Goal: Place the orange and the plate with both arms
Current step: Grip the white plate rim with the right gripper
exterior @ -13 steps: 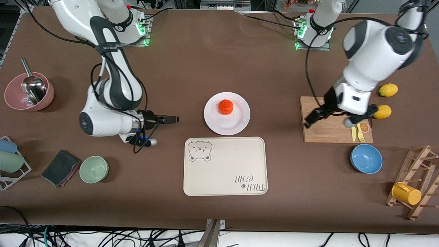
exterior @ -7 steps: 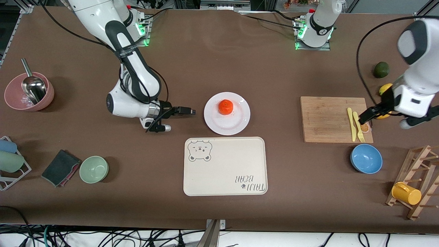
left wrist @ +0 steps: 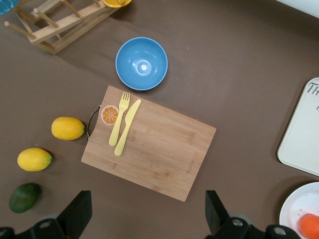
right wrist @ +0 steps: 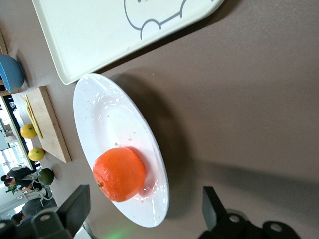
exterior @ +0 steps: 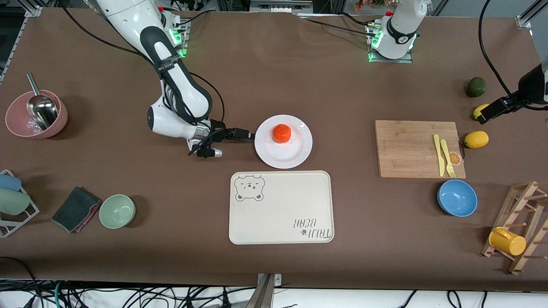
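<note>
The plate [exterior: 283,141] sits mid-table just farther from the front camera than the bear tray [exterior: 281,207], with the orange [exterior: 282,133] on it. Right gripper [exterior: 249,135] is low right beside the plate's rim, fingers spread. Left gripper [exterior: 490,112] hangs over the lemon [exterior: 480,110] at its own end of the table, fingers spread too.

By my black right gripper [exterior: 248,135]: bright orange mandarin [exterior: 282,133] on a glossy white, faintly specked plate [exterior: 296,152]; beige tray [exterior: 280,208] with a grey bear print.
</note>
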Motion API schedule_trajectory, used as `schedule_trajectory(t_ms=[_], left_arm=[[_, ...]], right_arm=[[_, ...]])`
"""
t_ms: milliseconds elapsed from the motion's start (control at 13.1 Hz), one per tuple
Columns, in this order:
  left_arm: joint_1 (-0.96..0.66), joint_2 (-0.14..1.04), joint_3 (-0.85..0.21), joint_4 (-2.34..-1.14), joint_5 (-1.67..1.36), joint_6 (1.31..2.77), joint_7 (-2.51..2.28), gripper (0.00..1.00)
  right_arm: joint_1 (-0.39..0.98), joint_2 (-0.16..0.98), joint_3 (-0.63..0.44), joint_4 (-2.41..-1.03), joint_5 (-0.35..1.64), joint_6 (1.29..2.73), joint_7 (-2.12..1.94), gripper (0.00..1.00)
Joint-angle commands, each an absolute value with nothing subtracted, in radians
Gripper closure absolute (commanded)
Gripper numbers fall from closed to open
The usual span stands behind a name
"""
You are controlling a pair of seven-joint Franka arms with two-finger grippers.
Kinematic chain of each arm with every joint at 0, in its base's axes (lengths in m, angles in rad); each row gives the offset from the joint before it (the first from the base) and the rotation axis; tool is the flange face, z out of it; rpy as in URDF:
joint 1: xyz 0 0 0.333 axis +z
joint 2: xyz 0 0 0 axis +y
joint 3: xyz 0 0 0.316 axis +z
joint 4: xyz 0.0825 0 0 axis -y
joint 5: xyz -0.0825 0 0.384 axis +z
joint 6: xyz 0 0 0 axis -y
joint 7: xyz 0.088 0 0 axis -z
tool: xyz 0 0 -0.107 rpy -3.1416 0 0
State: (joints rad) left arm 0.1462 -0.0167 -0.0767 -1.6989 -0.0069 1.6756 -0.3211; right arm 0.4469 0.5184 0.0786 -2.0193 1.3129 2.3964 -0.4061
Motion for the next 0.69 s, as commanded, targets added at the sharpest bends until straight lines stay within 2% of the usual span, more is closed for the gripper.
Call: schedule_trajectory(t_ms=[0, 535, 611], left_arm=[[0.127, 0.002, -0.066, -1.675, -0.047, 1.657, -0.305, 0.0], [0.126, 0.008, -0.078, -1.672, -0.075, 1.657, -0.31, 0.0], [0.126, 0.008, -0.078, -1.672, -0.071, 1.657, -0.308, 0.0]], right_arm=[[0.474, 0.537, 0.081, -1.994, 1.344, 2.413, -0.433, 0.01], [0.511, 0.63, 0.081, -1.901, 1.385, 2.459, -0.43, 0.01], [0.511, 0.63, 0.081, -1.901, 1.385, 2.459, -0.433, 0.06]])
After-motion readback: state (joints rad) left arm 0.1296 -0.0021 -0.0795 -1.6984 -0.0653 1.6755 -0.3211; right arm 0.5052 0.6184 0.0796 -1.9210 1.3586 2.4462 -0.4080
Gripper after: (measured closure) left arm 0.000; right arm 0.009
